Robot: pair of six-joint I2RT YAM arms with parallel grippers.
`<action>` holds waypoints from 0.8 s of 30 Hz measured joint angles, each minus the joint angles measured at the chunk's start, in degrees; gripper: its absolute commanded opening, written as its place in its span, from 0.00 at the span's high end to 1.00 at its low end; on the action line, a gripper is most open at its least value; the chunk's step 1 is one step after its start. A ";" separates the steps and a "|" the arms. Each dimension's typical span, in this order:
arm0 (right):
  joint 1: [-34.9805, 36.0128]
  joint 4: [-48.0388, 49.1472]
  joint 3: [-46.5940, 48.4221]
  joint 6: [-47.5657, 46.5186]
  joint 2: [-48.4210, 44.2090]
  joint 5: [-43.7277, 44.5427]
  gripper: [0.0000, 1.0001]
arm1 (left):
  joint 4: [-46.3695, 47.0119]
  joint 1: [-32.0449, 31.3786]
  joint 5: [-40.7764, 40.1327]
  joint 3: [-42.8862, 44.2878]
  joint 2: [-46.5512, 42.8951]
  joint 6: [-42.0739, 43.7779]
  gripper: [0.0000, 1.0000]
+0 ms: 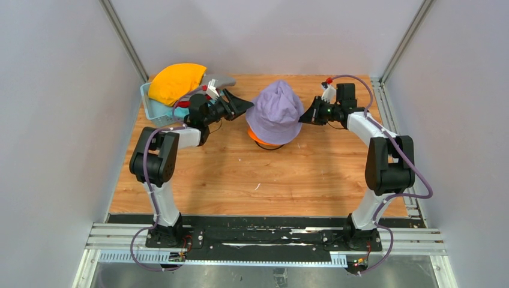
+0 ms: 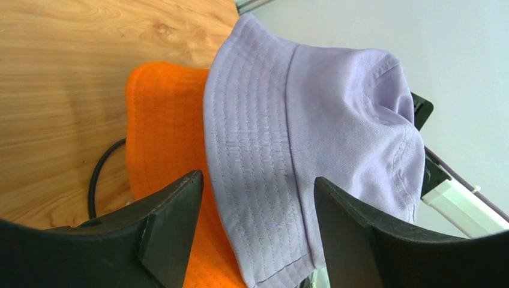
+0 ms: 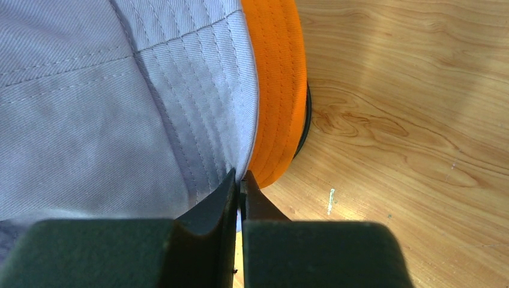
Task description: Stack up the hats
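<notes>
- Stack location: the lavender hat sits on the orange hat, near the middle of the far edge of the surface. Both rest on the wire stand, of which only a black ring shows below the brims.
- Key relation: the lavender hat lies directly between the two tools, crown up, with its brim draped down over the orange brim. The hat is round, so it has no marked long axis.
- Left tool: spread. It stands just beside the left flank of the lavender hat. In the left wrist view the lavender brim lies between the fingers, with a gap on each side.
- Right tool: pressed together. Its tips sit at the brim edge where lavender meets orange. The pictures do not show whether any cloth is nipped between them.
- Nearer arm: both tools stand close beside the stack. The left arm is clearly nearer the basket at the far left corner.
- Count, stacked: two hats, one lavender and one orange.
- Count, in the basket: one yellow hat, one grey hat, one light-blue hat and one red hat, the last showing only a small patch.
- Count, other items: one basket, one stand, two arms.
- Judgement: the lavender hat appears seated. The next pick probably falls to the left arm.
</notes>
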 measured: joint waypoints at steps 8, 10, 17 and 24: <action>0.00 0.00 0.00 0.00 0.00 -0.07 0.99 | 7.45 0.00 1.60 -0.52 3.61 -4.68 0.78; 0.00 0.00 0.00 -0.02 0.00 -0.09 0.99 | 9.53 0.09 1.97 -0.57 4.94 -6.29 0.93; 0.00 0.00 0.00 -0.04 0.00 -0.13 0.99 | 13.68 0.26 2.47 -0.72 6.49 -9.51 1.00; -0.02 0.00 0.00 -0.02 0.46 -0.02 0.99 | 5.84 0.26 0.85 -0.74 5.95 -3.91 1.00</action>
